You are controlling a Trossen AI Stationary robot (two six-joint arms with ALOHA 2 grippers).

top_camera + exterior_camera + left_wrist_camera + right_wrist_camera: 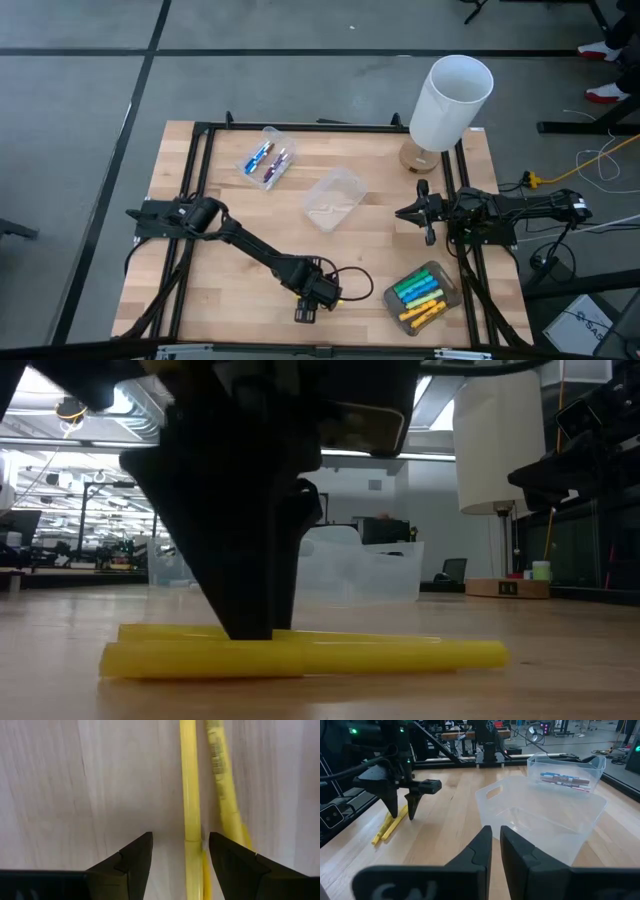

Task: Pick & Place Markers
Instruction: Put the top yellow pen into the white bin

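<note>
- A pale wooden bench framed by black rails stands on a grey floor, and the low view looks across it into a lit workshop.
- The left gripper is down at the bench's near edge, about midway along it. Its jaws are spread apart, astride one of two yellow markers lying side by side on the wood.
- In the left wrist view one yellow marker runs between the two dark fingers, nearer one of them. The second lies just beside it, partly under that finger.
- From the low view the fingertips reach down to the markers; whether they touch the wood cannot be told.
- The right gripper waits near the bench's right edge, well apart from the yellow pair. Its fingers are nearly together with only a thin gap, holding nothing.
- An empty clear tub sits near the bench's middle, between the two arms.
- A second clear tub toward the far edge holds blue-capped and purple markers.
- A third tub at the near right corner holds green, light blue and yellow markers.
- A white lamp stands at the far right corner.
</note>
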